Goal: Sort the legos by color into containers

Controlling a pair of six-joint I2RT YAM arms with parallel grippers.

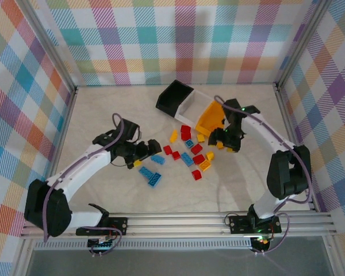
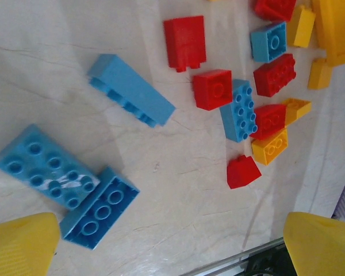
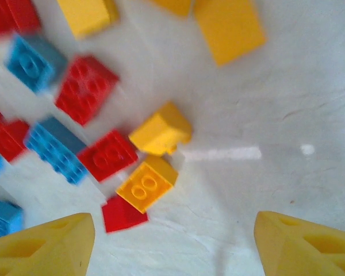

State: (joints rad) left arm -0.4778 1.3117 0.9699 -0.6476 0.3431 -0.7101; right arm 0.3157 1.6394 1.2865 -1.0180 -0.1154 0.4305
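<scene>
Red, blue and yellow-orange legos (image 1: 187, 150) lie scattered mid-table. The black bin (image 1: 173, 96), white bin (image 1: 191, 105) and yellow-orange bin (image 1: 210, 117) lie side by side behind them. My left gripper (image 1: 145, 152) hovers at the pile's left edge, open and holding nothing (image 2: 172, 247). Two touching blue bricks (image 2: 63, 184) lie near its left fingertip (image 2: 20, 244), and a blue brick (image 2: 132, 89) lies on its side farther off. My right gripper (image 1: 221, 140) is open over the pile's right edge (image 3: 172, 247), above bare table. A yellow brick (image 3: 145, 183) and a red sloped piece (image 3: 122, 214) lie just ahead of its left finger (image 3: 43, 247).
An aluminium frame rail (image 1: 178, 221) runs along the near edge, and checkered walls (image 1: 178, 40) close in the other three sides. Bare table (image 1: 98, 109) stretches to the left and toward the front. The yellow-orange bin sits close behind the right gripper.
</scene>
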